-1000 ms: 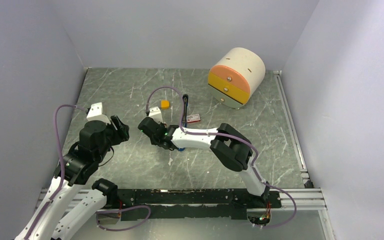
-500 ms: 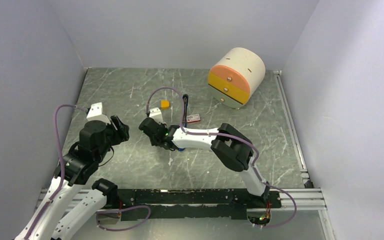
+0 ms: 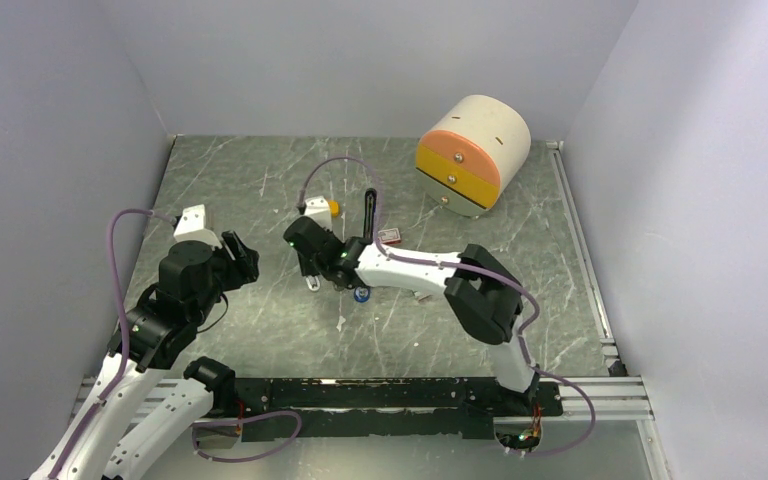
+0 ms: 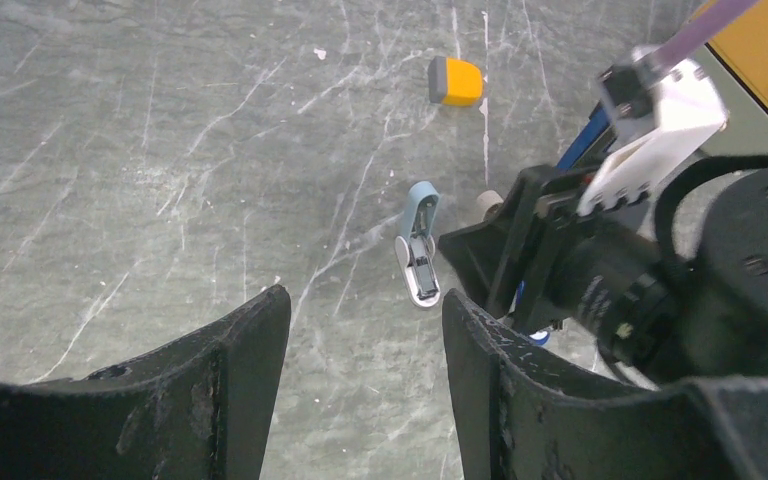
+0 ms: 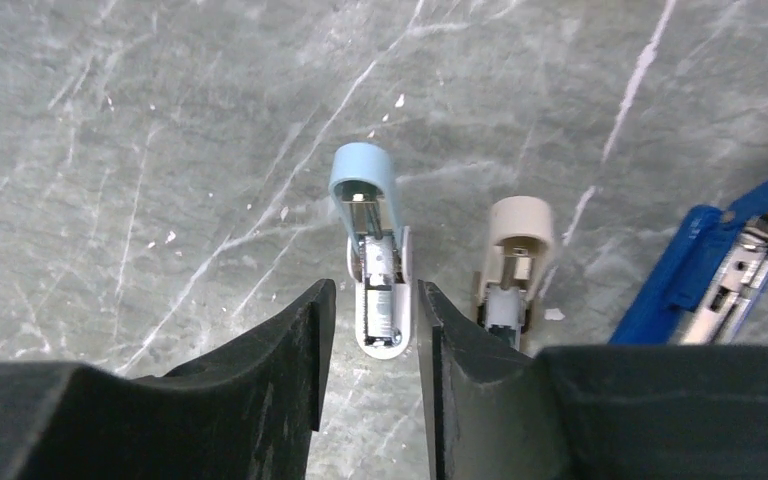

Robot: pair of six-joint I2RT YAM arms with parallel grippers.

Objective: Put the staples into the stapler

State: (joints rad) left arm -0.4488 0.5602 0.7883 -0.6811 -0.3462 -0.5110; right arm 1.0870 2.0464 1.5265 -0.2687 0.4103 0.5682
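Light-blue stapler [image 5: 375, 250] lies open on the table [image 5: 110, 150], directly below the right gripper [image 5: 373, 300] and framed between its two fingers. Its long axis runs straight ahead of that gripper, blue hinge end farthest, so the jaws would close across its width. A ribbed silver-grey block at the near end of the open channel appears to be the staples [image 5: 382, 312]. The right gripper is narrowly parted and empty. The left gripper [image 4: 365, 350] is spread wide, empty and well apart to the left, so the right arm is nearer.
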